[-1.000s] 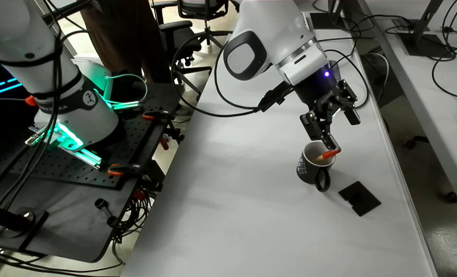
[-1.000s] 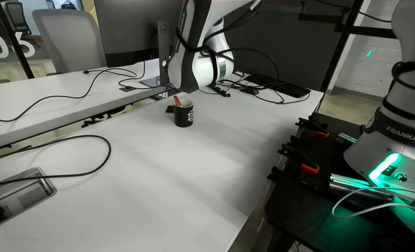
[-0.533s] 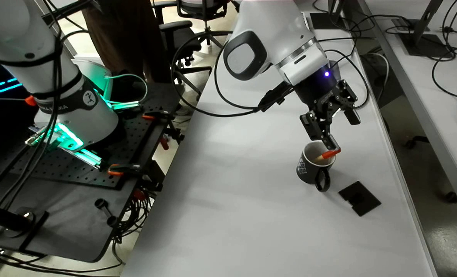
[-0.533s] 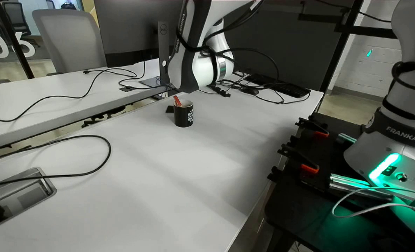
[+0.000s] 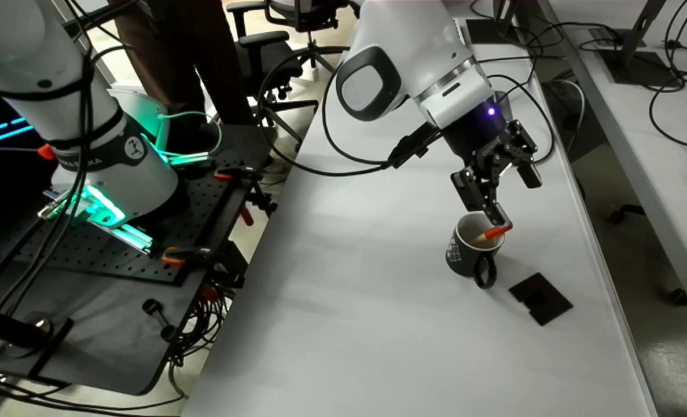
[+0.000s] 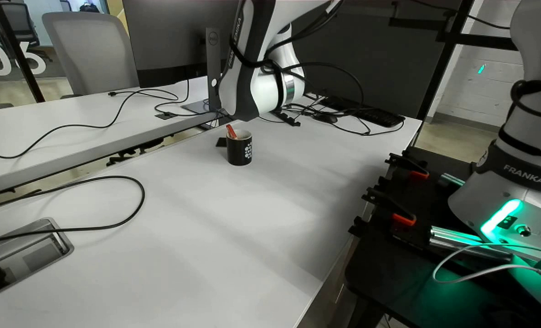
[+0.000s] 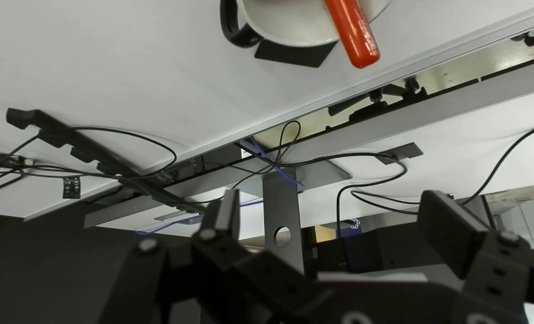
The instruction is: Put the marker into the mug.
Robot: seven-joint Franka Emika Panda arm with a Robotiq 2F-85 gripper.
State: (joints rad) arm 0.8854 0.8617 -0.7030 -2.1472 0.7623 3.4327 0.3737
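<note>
One orange-red, stick-shaped marker [image 7: 353, 38] with a tan lower part leans inside one round, black mug [image 6: 239, 151] with a white interior and one side handle [image 7: 244, 38], the marker's red end poking past the rim in both exterior views. One black, two-fingered gripper [image 5: 515, 198] is near the mug, its fingers [image 7: 451, 236] spread wide with nothing between them. One flat, black, notched square [image 5: 544, 299] lies just beside the mug on the white tabletop [image 5: 378, 324].
</note>
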